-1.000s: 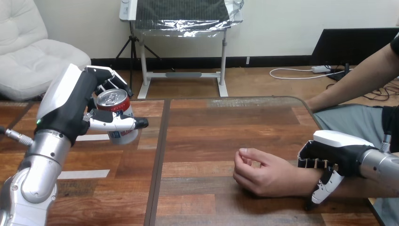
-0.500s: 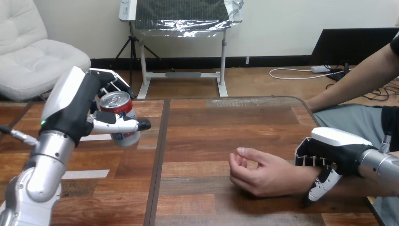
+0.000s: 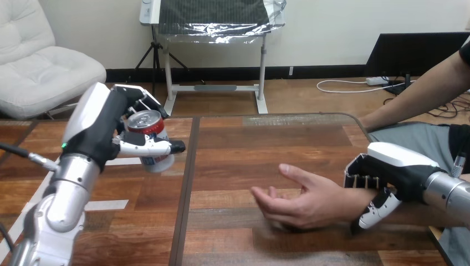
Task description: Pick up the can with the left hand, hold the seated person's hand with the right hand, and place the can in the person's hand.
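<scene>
My left hand [image 3: 105,128] is clasping the can [image 3: 157,160] aloft, well apart from the person's hand [image 3: 296,202], whose wrist [image 3: 356,197] my right hand [image 3: 396,172] is gripping; I judge a tilted release risks it rolling off.

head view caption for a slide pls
Left hand holds a red-and-white metal can above the wooden table; right hand clasps the person's wrist.
</scene>
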Controlling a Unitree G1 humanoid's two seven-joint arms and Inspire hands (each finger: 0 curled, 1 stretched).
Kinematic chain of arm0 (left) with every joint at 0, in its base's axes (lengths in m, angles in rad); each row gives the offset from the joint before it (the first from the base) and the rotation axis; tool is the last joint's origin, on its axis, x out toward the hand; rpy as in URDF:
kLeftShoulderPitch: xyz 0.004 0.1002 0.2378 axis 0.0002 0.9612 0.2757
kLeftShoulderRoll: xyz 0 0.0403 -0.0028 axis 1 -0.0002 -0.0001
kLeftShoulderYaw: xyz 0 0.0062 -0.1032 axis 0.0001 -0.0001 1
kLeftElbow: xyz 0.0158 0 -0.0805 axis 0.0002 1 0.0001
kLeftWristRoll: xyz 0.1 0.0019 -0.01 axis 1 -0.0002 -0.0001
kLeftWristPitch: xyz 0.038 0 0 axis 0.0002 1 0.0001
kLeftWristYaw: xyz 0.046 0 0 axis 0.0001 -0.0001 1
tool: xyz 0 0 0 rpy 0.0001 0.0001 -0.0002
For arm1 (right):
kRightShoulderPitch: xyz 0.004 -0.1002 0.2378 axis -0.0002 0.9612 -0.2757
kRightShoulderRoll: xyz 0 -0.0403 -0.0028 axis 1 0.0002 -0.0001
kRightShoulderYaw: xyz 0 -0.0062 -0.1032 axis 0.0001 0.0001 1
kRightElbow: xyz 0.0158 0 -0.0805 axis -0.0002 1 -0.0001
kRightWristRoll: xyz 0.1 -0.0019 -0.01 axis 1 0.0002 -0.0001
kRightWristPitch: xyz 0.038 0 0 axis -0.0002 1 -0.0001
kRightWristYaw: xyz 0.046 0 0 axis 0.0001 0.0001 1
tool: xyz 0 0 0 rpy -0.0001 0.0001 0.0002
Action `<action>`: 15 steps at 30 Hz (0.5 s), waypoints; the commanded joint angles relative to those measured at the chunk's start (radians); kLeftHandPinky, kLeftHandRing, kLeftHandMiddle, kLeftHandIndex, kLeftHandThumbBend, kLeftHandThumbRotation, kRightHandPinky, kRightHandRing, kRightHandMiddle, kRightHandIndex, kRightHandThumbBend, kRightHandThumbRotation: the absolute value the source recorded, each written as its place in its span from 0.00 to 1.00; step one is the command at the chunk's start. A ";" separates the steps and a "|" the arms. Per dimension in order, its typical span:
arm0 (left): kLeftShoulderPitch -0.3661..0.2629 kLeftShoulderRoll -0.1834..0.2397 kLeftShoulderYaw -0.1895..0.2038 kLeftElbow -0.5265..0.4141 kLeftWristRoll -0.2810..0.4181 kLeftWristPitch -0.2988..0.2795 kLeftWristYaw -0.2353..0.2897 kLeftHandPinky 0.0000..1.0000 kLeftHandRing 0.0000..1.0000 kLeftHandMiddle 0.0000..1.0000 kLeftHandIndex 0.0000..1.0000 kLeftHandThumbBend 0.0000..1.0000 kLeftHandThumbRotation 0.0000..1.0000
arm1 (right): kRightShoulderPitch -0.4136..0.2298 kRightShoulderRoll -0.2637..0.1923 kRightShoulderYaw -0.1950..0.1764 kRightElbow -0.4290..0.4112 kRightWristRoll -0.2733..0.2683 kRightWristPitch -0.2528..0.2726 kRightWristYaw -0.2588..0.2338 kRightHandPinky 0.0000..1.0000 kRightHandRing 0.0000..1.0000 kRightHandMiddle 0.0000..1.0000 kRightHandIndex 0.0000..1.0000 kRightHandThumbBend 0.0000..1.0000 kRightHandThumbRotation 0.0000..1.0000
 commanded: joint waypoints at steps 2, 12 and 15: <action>-0.114 -0.017 -0.011 0.066 -0.012 -0.059 0.028 0.06 0.10 0.19 0.43 0.76 0.00 | -0.006 0.041 -0.026 0.006 0.034 0.006 -0.015 0.32 0.36 0.41 0.43 0.79 0.00; -0.160 -0.043 -0.030 0.149 -0.011 -0.088 0.033 0.06 0.10 0.18 0.43 0.76 0.00 | -0.013 0.043 -0.048 -0.025 0.080 0.008 0.012 0.32 0.35 0.40 0.42 0.79 0.00; -0.174 -0.054 -0.033 0.171 -0.014 -0.096 0.036 0.06 0.10 0.18 0.43 0.77 0.00 | -0.016 0.043 -0.051 -0.033 0.087 0.010 0.016 0.32 0.35 0.40 0.42 0.80 0.00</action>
